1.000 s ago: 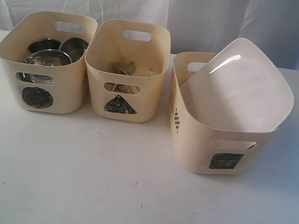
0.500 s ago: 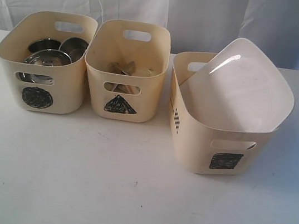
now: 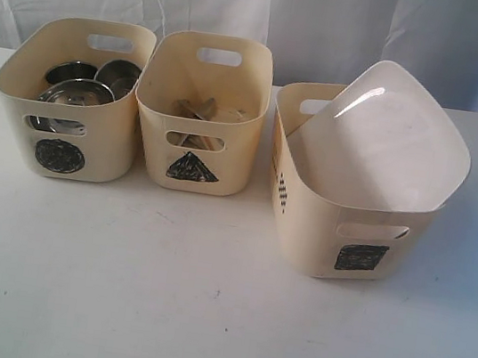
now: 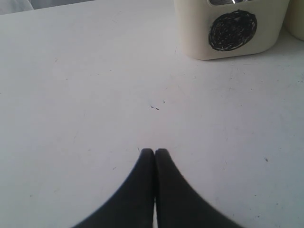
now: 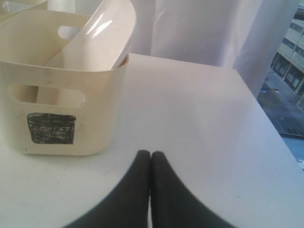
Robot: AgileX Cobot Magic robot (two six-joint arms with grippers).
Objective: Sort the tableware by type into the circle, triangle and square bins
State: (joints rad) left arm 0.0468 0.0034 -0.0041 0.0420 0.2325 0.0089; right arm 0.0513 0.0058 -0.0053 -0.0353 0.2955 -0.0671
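Surface: you're looking at a white table [image 3: 200, 317], bare across the near half, a few small dark specks on it.
Background: white curtain [image 3: 334, 22] behind the far edge; the right wrist view catches a window [image 5: 292, 38] with buildings outside.
Bins: three cream tubs in a row along the far half of the table, marks facing the near edge.
Circle bin [image 3: 109, 146]: toward the far left corner, holds steel bowls [image 3: 76, 92], openings up, stacked close; you can't tell mugs from bowls here.
Triangle bin [image 3: 150, 143]: middle of the row, just beside the circle bin; wooden chopsticks [image 3: 197, 108] lie low inside, other pieces too dim to name.
Square bin [image 3: 303, 234]: toward the right edge, set nearer the near edge than the other two.
Plate [image 3: 389, 138]: in the square bin, tilted, leaning on the rim; top edge stands well above the rim toward the far right, hollow face turned up.
Left gripper [image 4: 154, 152]: your fingers are pressed together, nothing between them, over bare table; circle bin ahead of the tips, well apart.
Right gripper [image 5: 150, 154]: fingers pressed together, holding nothing; square bin and plate ahead and off to one side, not touching.
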